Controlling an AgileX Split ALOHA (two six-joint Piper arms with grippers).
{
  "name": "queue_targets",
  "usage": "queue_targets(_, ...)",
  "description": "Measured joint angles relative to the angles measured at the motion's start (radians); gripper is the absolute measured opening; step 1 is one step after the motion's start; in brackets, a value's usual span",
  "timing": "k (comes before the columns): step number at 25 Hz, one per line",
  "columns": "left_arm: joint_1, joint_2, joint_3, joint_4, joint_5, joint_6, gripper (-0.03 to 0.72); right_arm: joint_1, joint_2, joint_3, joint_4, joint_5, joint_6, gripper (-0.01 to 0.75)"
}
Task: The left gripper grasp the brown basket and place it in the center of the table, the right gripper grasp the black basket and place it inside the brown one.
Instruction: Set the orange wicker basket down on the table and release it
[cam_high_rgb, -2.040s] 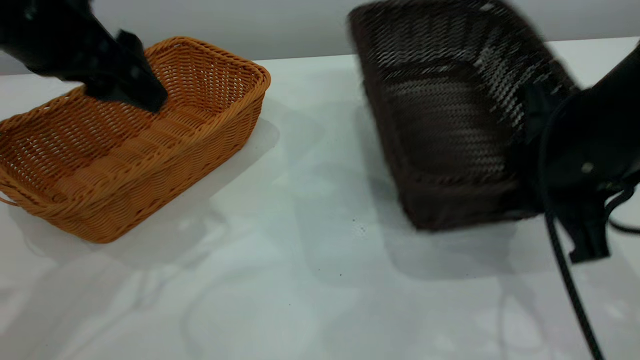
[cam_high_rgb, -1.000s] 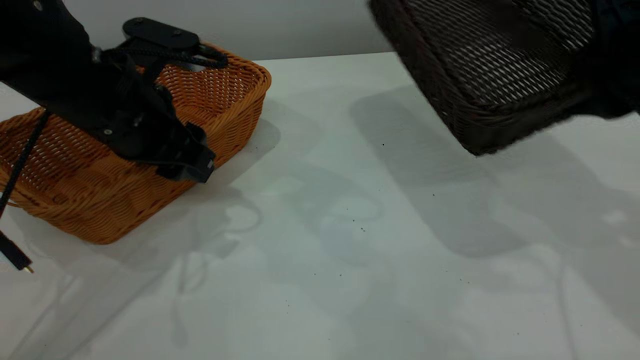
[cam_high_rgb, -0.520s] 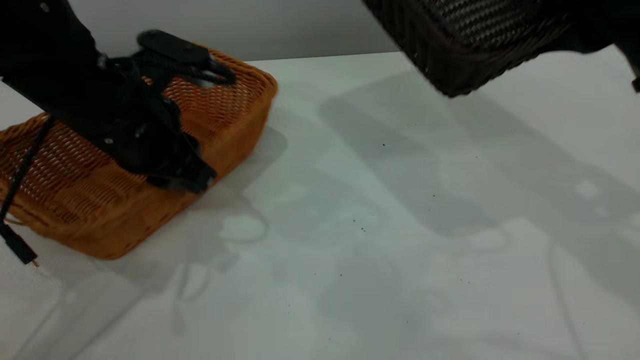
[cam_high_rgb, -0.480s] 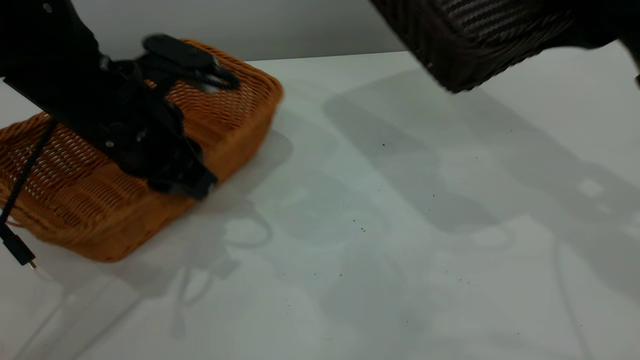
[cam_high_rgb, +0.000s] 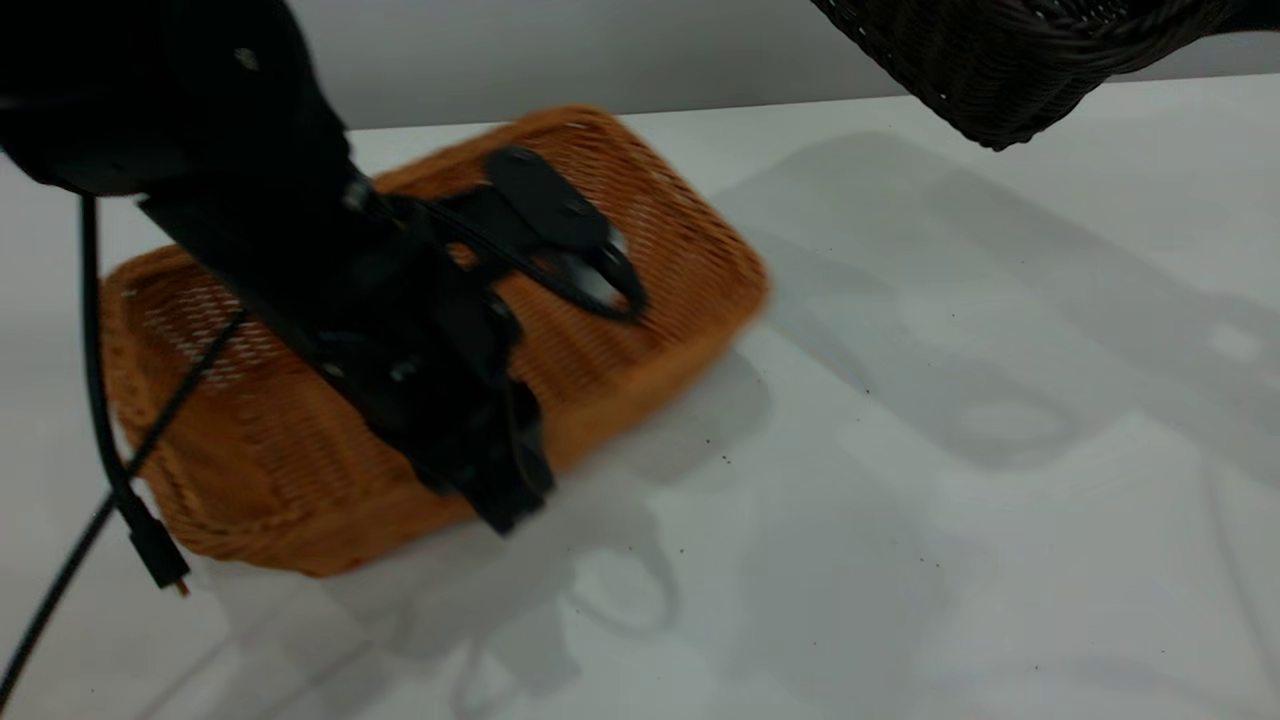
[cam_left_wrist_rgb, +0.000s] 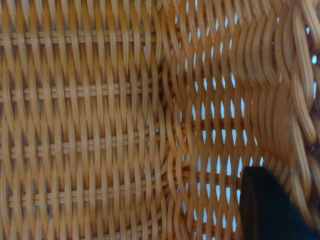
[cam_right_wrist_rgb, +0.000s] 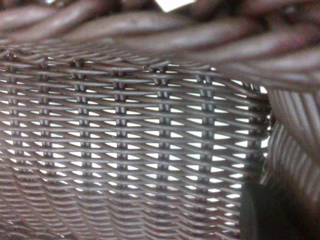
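The brown basket is at the left-middle of the table, tipped, with its far end towards the centre. My left gripper is shut on its near long wall, one finger outside and one inside. In the left wrist view the tan weave fills the picture, with one black finger against the wall. The black basket hangs high at the top right, only its lower corner showing. My right gripper is out of the exterior view. In the right wrist view the dark weave is close up, with a dark finger on it.
A thin black cable with a plug hangs from the left arm over the table's left side. A grey wall runs behind the table. White tabletop with tiny dark specks lies in front and to the right of the brown basket.
The left gripper has moved right with the brown basket, towards the table's middle. The black basket has gone higher and farther right, mostly out of view.
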Motion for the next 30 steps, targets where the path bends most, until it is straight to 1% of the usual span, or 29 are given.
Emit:
queue_targets(5,-0.095,0.0,0.0,0.0,0.054,0.105,0.111,-0.042,0.0,-0.055,-0.094,0.073,0.0,0.123)
queue_targets(7,-0.119,0.0,0.0,0.0,0.068,0.129,0.111,-0.058,0.0,-0.078,-0.125,0.106,0.004,0.123)
queue_targets(9,-0.136,0.0,-0.01,0.0,0.079,0.129,0.111,-0.06,0.0,-0.101,-0.163,0.133,0.005,0.123)
queue_targets(12,-0.157,0.001,-0.04,0.0,0.125,0.14,0.111,-0.059,0.0,-0.12,-0.211,0.176,0.001,0.123)
queue_targets(18,-0.158,0.003,-0.106,0.001,0.208,0.141,0.11,-0.059,0.0,-0.12,-0.23,0.169,0.004,0.123)
queue_targets(23,-0.158,0.002,-0.11,0.001,0.246,0.173,0.11,-0.059,0.0,-0.12,-0.233,0.161,0.003,0.123)
queue_targets(30,-0.158,0.001,-0.11,0.001,0.252,0.168,0.11,-0.059,0.0,-0.12,-0.233,0.159,-0.002,0.123)
